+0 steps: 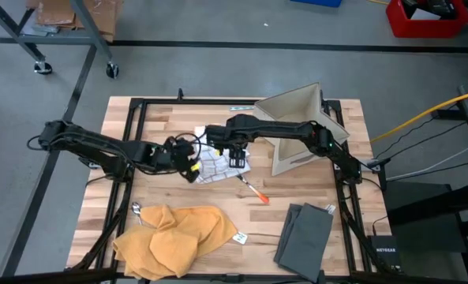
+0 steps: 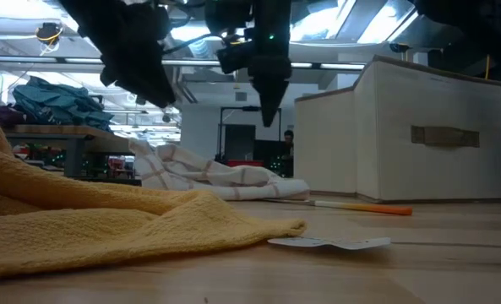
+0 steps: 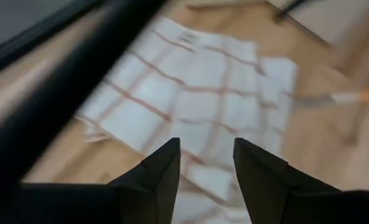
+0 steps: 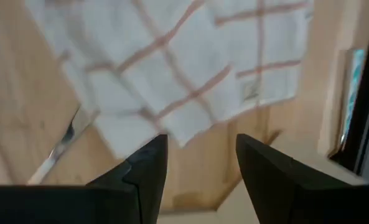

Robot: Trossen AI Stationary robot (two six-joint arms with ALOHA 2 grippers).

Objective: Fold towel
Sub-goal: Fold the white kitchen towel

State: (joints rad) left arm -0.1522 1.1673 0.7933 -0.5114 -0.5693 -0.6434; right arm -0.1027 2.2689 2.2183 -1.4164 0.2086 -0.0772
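The checked towel (image 1: 222, 164) is lying rumpled mid-surface, no clean fold showing; folding appears barely begun. The left gripper (image 1: 192, 168) and right gripper (image 1: 237, 161) are hovering over opposite edges, jaws parted, gripping nothing.

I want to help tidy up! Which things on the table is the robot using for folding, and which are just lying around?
For the job:
white checked towel
left gripper, fingers open, at the towel's edge
right gripper, fingers open, above the towel

Just lying about:
yellow cloth
orange-handled fork
spoon
grey folded cloth
beige fabric box
small paper tag
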